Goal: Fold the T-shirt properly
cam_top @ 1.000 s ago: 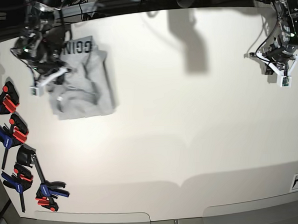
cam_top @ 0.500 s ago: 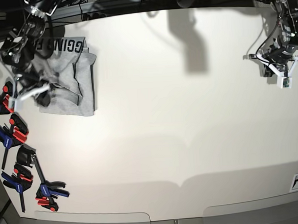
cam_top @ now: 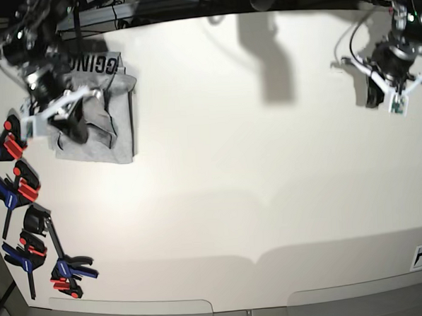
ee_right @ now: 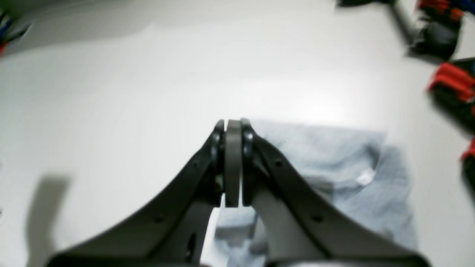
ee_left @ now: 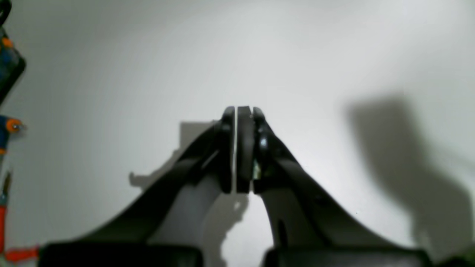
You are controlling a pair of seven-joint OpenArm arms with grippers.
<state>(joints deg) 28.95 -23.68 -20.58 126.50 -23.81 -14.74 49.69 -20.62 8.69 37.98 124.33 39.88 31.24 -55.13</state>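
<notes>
Over at the left edge of the white surface (cam_top: 268, 169), beside the row of clamps (cam_top: 21, 189), the T-shirt (cam_top: 117, 120) lay in a compact bundle, pushed further left than a moment earlier. The right gripper (cam_top: 39, 117) had lifted clear, fingers closed on nothing. Far right, the left gripper (cam_top: 399, 104) had shifted slightly, closed and empty. The fold looked about finished.

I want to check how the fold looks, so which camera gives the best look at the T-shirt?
The base view: the whole folded T-shirt lies in frame with its lettering showing, though the right arm covers part of it. The right wrist view shows part of it, blurred and behind the right gripper. The left wrist view shows none of it.
</notes>
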